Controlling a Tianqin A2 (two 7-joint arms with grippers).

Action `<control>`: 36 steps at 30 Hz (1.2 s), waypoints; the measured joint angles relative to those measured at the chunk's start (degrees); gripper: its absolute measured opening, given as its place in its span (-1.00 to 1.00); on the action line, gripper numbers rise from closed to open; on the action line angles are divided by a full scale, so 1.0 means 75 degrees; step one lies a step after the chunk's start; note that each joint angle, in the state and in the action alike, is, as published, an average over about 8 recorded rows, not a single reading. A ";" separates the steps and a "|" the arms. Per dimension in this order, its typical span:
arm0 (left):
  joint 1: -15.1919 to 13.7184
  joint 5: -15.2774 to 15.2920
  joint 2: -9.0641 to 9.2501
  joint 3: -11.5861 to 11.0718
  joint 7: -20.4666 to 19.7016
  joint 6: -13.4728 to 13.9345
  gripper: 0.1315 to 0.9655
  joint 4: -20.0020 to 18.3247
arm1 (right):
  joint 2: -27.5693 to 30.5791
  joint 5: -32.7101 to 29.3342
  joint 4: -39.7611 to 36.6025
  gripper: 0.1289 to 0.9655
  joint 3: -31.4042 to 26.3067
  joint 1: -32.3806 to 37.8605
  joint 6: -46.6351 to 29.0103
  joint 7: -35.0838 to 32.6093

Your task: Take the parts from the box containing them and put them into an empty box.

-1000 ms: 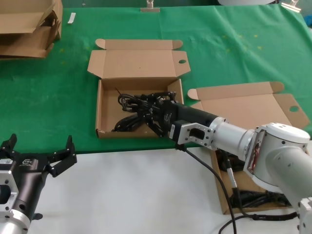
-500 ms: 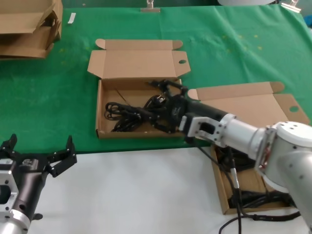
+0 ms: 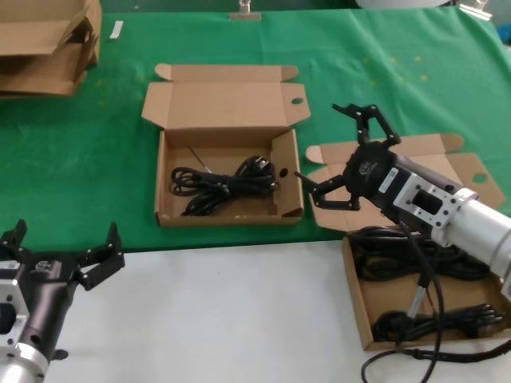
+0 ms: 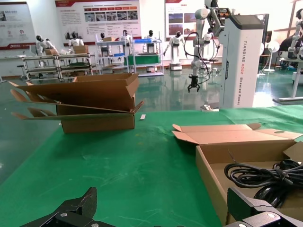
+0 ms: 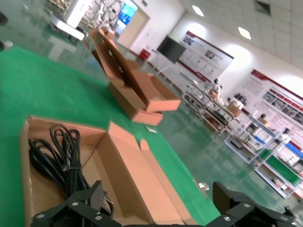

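The right gripper (image 3: 345, 156), earlier closed inside the middle shallow brown cardboard box (image 3: 227, 214), had drawn back to hover above the green table (image 3: 383, 72), between that box and the second brown cardboard box (image 3: 357, 302) on the right. Its black fingers were spread wide and held nothing. A looped black power cable (image 3: 219, 180) now lay flat in the middle box. More black cable bundles (image 3: 423, 317) filled the right-hand box. The left gripper (image 3: 57, 254) had stayed parked, splayed open, over the white surface (image 3: 223, 319).
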 joint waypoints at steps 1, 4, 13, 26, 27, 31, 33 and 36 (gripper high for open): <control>0.0000 0.0000 0.0000 0.0000 0.0000 0.0000 1.00 0.0000 | 0.0036 0.0005 0.0093 0.42 -0.0008 -0.0064 0.0056 0.0099; 0.0000 0.0000 0.0000 0.0000 0.0000 0.0000 1.00 0.0000 | 0.0021 0.0004 0.0172 0.56 0.0022 -0.0175 0.0158 0.0211; 0.0000 -0.0001 0.0000 0.0000 0.0000 0.0000 1.00 0.0000 | -0.0002 0.0005 0.0620 0.85 0.0134 -0.0732 0.0664 0.0798; 0.0000 0.0000 0.0000 0.0000 0.0000 0.0000 1.00 0.0000 | 0.0030 0.0021 0.1480 1.00 0.0286 -0.1713 0.1561 0.1900; 0.0000 0.0000 0.0000 0.0000 0.0000 0.0000 1.00 0.0000 | 0.0032 0.0022 0.1547 1.00 0.0298 -0.1790 0.1630 0.1986; 0.0000 -0.0001 0.0000 0.0000 0.0000 0.0000 1.00 0.0000 | 0.0042 0.0027 0.1809 1.00 0.0344 -0.2088 0.1903 0.2322; 0.0000 -0.0001 0.0000 0.0000 0.0000 0.0000 1.00 0.0000 | 0.0047 0.0029 0.1944 1.00 0.0367 -0.2242 0.2040 0.2491; 0.0000 -0.0001 0.0000 0.0000 0.0000 0.0000 1.00 0.0000 | 0.0054 0.0033 0.2146 1.00 0.0402 -0.2469 0.2251 0.2750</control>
